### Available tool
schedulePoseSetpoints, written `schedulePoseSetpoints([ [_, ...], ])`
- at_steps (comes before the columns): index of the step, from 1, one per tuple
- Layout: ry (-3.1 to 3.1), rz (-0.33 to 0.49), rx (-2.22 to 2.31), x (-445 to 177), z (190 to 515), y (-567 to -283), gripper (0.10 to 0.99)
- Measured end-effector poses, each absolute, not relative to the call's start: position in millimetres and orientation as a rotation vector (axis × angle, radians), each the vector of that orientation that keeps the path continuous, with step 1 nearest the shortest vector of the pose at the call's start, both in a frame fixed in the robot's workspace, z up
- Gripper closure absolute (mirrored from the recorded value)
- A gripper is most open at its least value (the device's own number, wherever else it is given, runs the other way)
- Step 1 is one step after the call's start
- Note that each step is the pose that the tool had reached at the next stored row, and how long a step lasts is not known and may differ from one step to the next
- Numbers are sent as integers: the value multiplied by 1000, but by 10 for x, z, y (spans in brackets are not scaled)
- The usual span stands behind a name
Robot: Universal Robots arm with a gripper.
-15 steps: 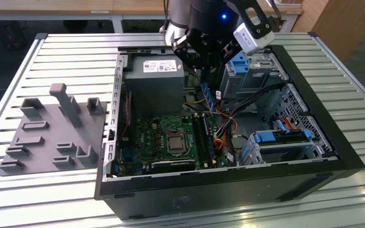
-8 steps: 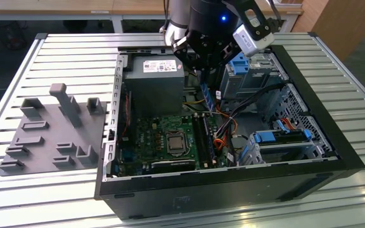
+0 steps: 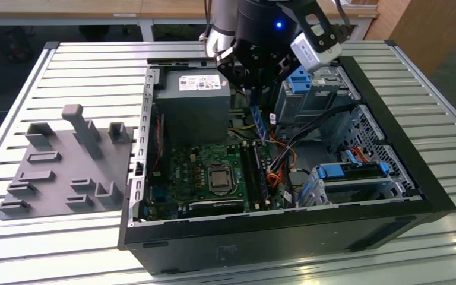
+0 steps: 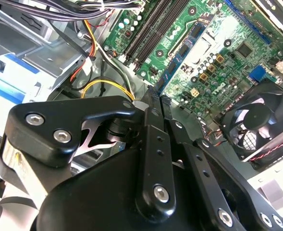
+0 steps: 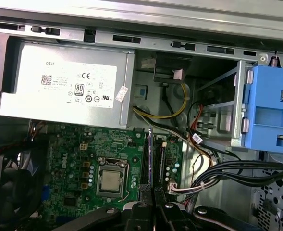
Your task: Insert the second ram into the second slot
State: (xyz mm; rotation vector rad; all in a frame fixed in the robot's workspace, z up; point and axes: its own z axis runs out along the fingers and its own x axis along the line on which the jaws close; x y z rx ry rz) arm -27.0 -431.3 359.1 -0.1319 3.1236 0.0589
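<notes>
Slatted metal table [image 3: 93, 59] carries an open computer case [image 3: 291, 228] with the power supply [image 3: 192, 107] in it. A grey fixture tray [image 3: 62, 172] lies well apart from the power supply, outside the case. The motherboard [image 3: 204, 172] lies just beside the power supply, and a blue drive bracket [image 5: 271, 113] stands near it. The gripper [image 3: 253, 98] hangs just beside the power supply, its fingers [image 4: 151, 120] pinched together on the second ram [image 4: 177, 62]. The ram stands upright below them, over the memory slots [image 5: 161, 156] near the power supply. I cannot tell whether its lower edge touches a slot.
</notes>
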Motion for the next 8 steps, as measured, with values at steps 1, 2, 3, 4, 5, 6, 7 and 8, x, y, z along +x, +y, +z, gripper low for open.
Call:
schedulePoseSetpoints([
  [1,3124,59,-132,-270,3588,-4313,953],
  [2,3124,59,-132,-270,3585,-4313,953],
  [3,3123,59,-132,-270,3581,-4313,953],
  [4,3123,59,-132,-270,3577,-4313,953],
  [5,3123,59,-132,-270,3573,-4313,953],
  [6,3124,59,-132,-270,3569,-4313,953],
  [7,3124,59,-132,-270,3564,-4313,953],
  [8,3124,59,-132,-270,3561,-4313,953],
])
